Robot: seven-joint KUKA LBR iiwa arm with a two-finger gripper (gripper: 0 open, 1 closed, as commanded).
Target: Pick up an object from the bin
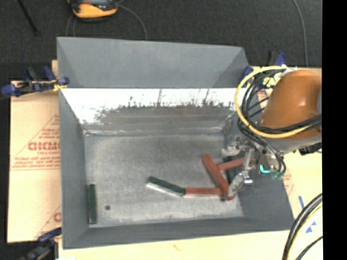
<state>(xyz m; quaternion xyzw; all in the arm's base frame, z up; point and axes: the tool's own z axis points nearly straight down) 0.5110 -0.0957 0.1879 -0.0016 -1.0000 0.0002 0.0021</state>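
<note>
The red angled piece (215, 173), 3 flat strips joined at angles, lies on the floor of the bin (72, 161) at the lower right, and it is the thing nearest the tool.

From the left, 1 dark green stick (91, 203) lies along the lower left wall, well apart from everything else. At lower centre a grey-and-green marker (165, 187) lies slanted, its right end touching or just beside the tip of the red piece's lower strip. At the right the gripper (238, 181) sits low at the red piece's corner, close to the bin's right wall. Whether it is wide, narrow or already closed on the piece cannot be told.

A good grasp would probably close across 1 strip's narrow width near the corner. The lift should then go straight up, so the marker is not dragged and the wall is not struck.
</note>
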